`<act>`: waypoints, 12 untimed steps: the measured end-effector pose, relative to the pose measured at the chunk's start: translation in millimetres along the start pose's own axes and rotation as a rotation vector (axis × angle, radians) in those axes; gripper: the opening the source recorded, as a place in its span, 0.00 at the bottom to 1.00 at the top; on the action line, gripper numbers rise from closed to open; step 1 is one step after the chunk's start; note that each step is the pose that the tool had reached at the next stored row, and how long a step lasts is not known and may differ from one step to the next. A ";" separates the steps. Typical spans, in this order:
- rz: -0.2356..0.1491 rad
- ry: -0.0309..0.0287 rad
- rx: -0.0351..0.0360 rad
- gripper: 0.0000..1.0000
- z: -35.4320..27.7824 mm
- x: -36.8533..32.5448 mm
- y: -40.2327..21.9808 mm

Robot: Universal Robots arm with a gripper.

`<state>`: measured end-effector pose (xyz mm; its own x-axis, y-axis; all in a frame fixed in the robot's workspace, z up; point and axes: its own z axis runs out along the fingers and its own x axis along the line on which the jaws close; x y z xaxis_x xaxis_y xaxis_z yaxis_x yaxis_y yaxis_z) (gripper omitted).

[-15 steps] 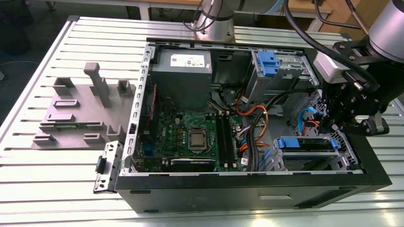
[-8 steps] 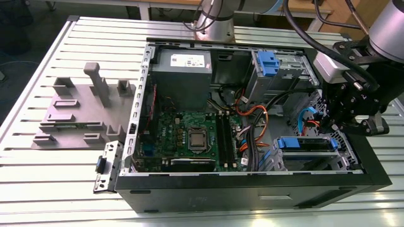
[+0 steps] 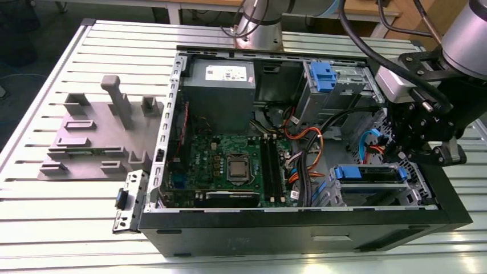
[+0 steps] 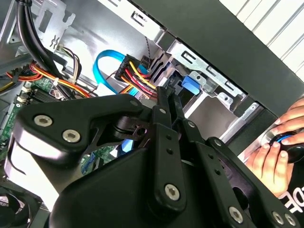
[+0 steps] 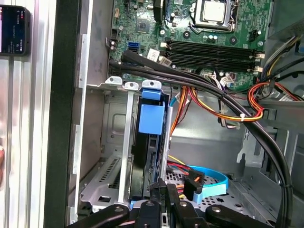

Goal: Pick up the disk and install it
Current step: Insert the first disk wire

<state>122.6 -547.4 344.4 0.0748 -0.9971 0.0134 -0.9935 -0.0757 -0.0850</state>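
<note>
The disk (image 3: pixel 370 173) sits in the drive cage at the near right corner of the open computer case (image 3: pixel 304 228), framed by its blue carrier rail. In the first wrist view the disk (image 5: pixel 142 156) stands edge-on in the cage, with the blue carrier tab (image 5: pixel 151 116) at its end. My gripper (image 3: pixel 396 153) hangs just above that cage. In both wrist views its fingers (image 5: pixel 164 192) lie close together, pointing at the disk's edge. The gripper (image 4: pixel 167 95) is nearly shut, most likely with something between the fingers. Whether the tips touch the disk is hidden.
Orange, red and yellow cables (image 5: pixel 228 111) and a blue flat cable (image 5: pixel 209 183) run beside the cage. The motherboard (image 3: pixel 228 165), a grey power-supply box (image 3: pixel 220 85) and a second blue-railed bay (image 3: pixel 323 77) fill the case. A grey fixture (image 3: pixel 99 131) lies on the slatted table. A hand (image 4: pixel 275 156) rests outside.
</note>
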 end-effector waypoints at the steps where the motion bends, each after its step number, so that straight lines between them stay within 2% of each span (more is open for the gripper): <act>1: 0.005 0.0006 0.0007 0.17 0.4 0.0 0.3; 6: 0.027 0.0026 0.0048 0.17 2.0 1.0 1.3; 10: 0.027 0.0031 0.0137 0.17 3.1 4.3 3.1; 12: 0.028 0.0035 0.0214 0.17 3.6 4.4 5.7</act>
<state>117.6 -552.2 340.4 0.0471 -0.9988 0.0143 -0.9931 -0.0484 -0.1066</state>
